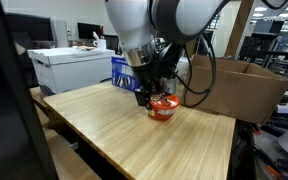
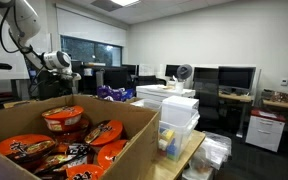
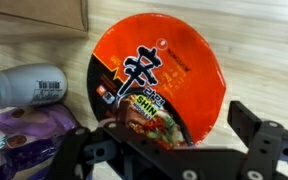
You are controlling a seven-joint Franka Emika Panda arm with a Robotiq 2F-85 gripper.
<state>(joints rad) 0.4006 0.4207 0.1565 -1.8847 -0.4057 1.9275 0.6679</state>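
Note:
A red instant noodle bowl (image 3: pixel 159 75) with a foil lid sits upright on the wooden table (image 1: pixel 104 125). In the wrist view my gripper (image 3: pixel 169 142) hangs open right over it, with one black finger (image 3: pixel 72 150) on each side of the bowl's near half. Whether the fingers touch the bowl cannot be told. In an exterior view the gripper (image 1: pixel 152 97) stands low over the same bowl (image 1: pixel 163 109) near the table's far side. Nothing is held.
A white bottle (image 3: pixel 29 83) and a purple bag (image 3: pixel 29 130) lie beside the bowl. A blue bag (image 1: pixel 124 72) stands behind it. An open cardboard box (image 1: pixel 239 88) holds several noodle bowls (image 2: pixel 64 135). A plastic bin stands by the box.

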